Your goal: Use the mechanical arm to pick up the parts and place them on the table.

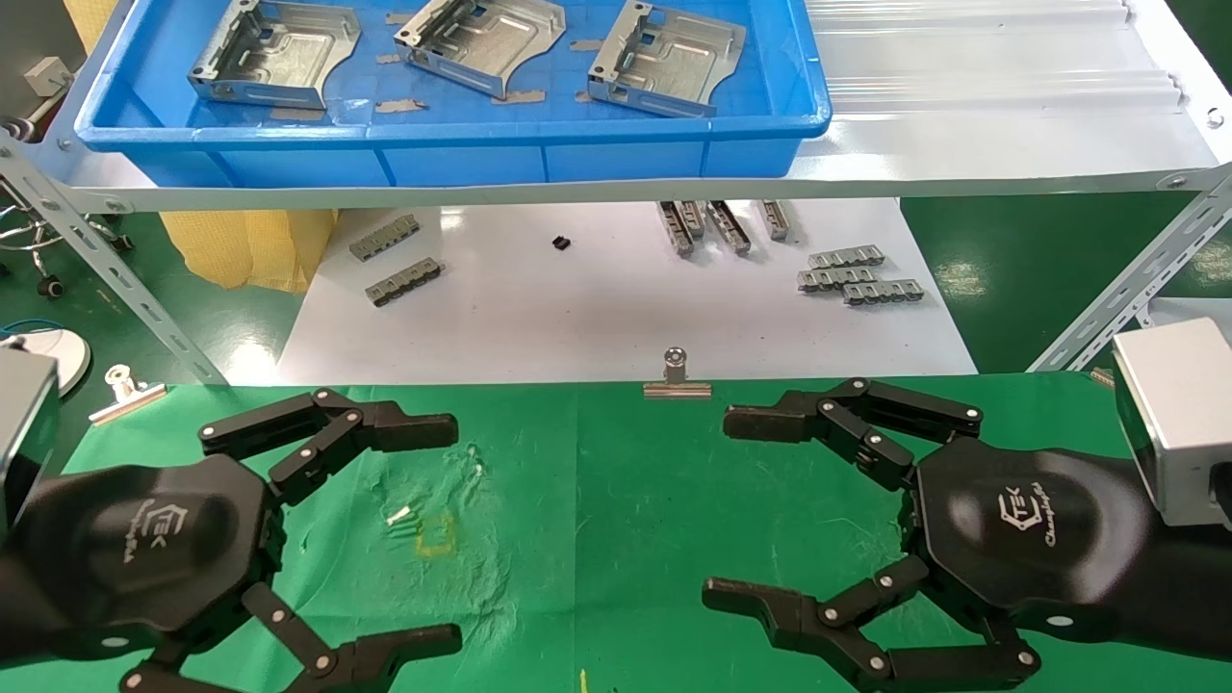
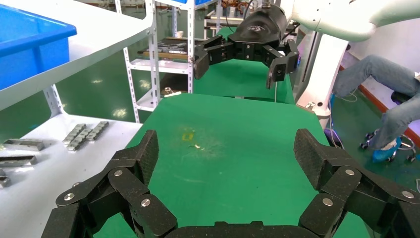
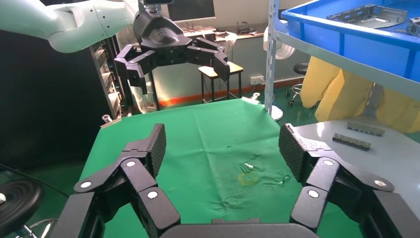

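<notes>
Creased green table (image 1: 616,500) below shelf (image 1: 962,115)

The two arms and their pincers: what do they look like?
Both alike: the left pincer and right pincer have jointed matte-black fingers with silver rivets and textured pads, on a rounded black palm with a white logo. A silver-grey block sits at the wrist; the arm behind is white.

A: Count check. Silver-grey stamped sheet-metal brackets?

B: Three: 11 o'clock (image 1: 274,50), 12 o'clock (image 1: 481,43), 1 o'clock (image 1: 666,58). One blue plastic tray (image 1: 452,144) holds them all.

A: Small grey notched strips?

B: Nine that I can make out. Two at 10 o'clock (image 1: 395,260), four at 12 o'clock (image 1: 722,223), three at 2 o'clock (image 1: 857,274).

A: Clips, hands?

B: At least four silver clips (image 1: 677,377) (image 1: 125,390). Two black jointed robot hands: left (image 1: 337,534), right (image 1: 818,525).
</notes>
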